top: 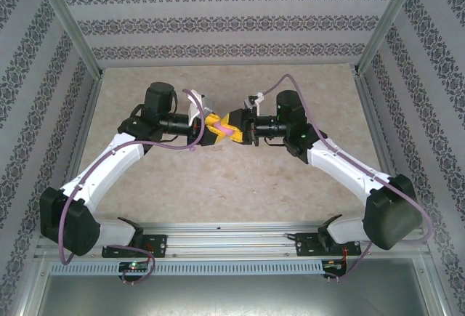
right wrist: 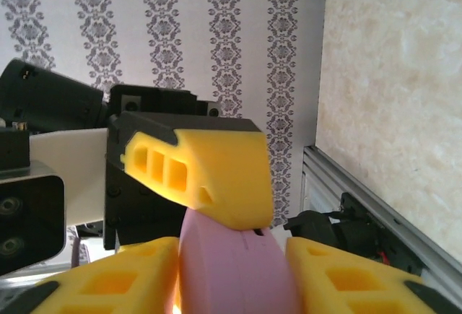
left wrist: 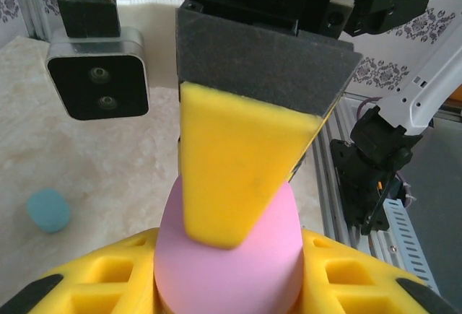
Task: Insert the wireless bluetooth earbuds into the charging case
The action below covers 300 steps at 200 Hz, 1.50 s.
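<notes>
Pale bench (top: 218, 185) lying under pink case (left wrist: 227, 263); left tool (top: 215, 128), right tool (top: 237, 131) both clenching it. Seeming light, rigid, slippery: gripping flanks best. Blue nub (left wrist: 49, 209) left of case, possibly earbud.

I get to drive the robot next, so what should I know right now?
Left gripper: shut on the pink case, held up over the table.
Right gripper: shut on the same case, from the opposite side.
A light blue piece lies on the table; I can't tell if it is an earbud or a case.
Done: the pink case is lifted between both arms.
Left: the case looks closed, so open it and put the earbuds in.
</notes>
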Motion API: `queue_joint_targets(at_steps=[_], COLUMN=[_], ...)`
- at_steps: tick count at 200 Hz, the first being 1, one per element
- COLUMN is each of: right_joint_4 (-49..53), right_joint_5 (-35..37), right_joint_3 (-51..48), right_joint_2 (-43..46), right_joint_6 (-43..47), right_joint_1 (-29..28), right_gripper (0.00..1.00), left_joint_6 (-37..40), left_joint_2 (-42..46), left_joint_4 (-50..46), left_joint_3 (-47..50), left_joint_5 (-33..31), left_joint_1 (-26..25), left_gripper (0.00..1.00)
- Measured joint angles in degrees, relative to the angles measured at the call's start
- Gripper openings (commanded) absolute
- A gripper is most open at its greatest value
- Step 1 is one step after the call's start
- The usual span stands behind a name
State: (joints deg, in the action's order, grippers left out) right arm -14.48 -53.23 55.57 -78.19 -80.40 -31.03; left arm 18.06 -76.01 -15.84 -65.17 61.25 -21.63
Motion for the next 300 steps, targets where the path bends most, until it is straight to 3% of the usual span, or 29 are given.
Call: queue_joint_targets(at_steps=[13,31,46,86,130,233,300], right_joint_4=[-0.44,-2.40,-5.49,-11.65,-14.75,-16.06,-16.24], right_joint_5=[0.24,0.74,1.36,2.89,3.17,2.80,2.80], right_joint_3=[-0.02,-0.63,-1.92,-3.26,-3.26,-2.82,-2.47], right_joint_2=[0.00,0.02,0.02,-0.09,-0.13,-1.11,-1.95], right_joint_6=[-0.83,-2.47,-4.63,-9.84,-12.44,-13.97,-14.01], right_joint_1=[0.07,0.04,0.04,0.17,0.87,0.76,0.48], right_gripper=[0.22,0.19,0.18,0.18,0.18,0.18,0.18], left_joint_6=[0.46,0.81,-0.87,-15.43,-26.56,-25.57,-24.68], left_joint_2=[-0.02,0.00,0.07,2.25,1.86,1.03,0.39], left_joint_4=[-0.17,-0.11,0.83,19.21,33.97,35.76,35.76], left_joint_3=[-0.15,-0.33,-0.22,7.76,11.72,11.47,11.41], left_joint_5=[-0.24,-0.31,-0.55,2.51,6.10,7.76,7.74], left_joint_1=[0.02,0.13,0.35,5.33,7.41,5.60,4.72], left_gripper=[0.37,0.64,0.77,0.67,0.68,0.64,0.68])
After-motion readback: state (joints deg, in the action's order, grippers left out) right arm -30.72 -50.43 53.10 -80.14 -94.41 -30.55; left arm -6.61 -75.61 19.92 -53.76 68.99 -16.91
